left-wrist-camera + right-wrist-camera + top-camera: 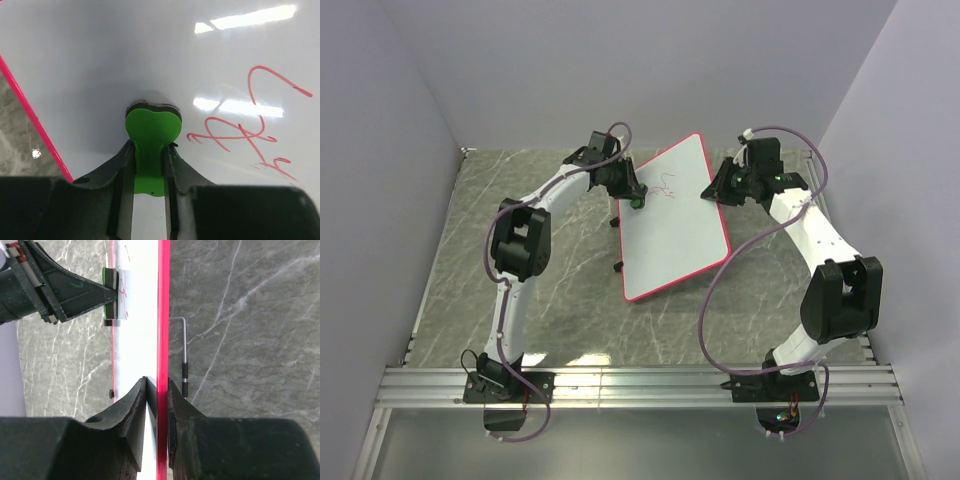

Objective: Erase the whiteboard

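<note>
Whiteboard point(675, 225): lies at a slant on the grey marbled table point(550, 290), between the two arms, with one short end towards the back wall.
Rim point(163, 315): a thin red-pink line running all round the white face.
Scribbles point(240, 132): a few red loops and strokes on the far half of the board, just to the right of the eraser.
Eraser point(152, 131): small and green with a dark pad, set against the white surface near the board's left long edge.
Left pincer point(150, 148): closed tight on the eraser's green stem, one finger on each side.
Right pincer point(156, 383): narrow, nipping the board's right long edge, with the rim caught between its fingers.
Clips point(617, 266): small and black, along the board's left long edge.
Rod point(184, 357): thin metal with a black sleeve, over the table just beside the gripped edge.
</note>
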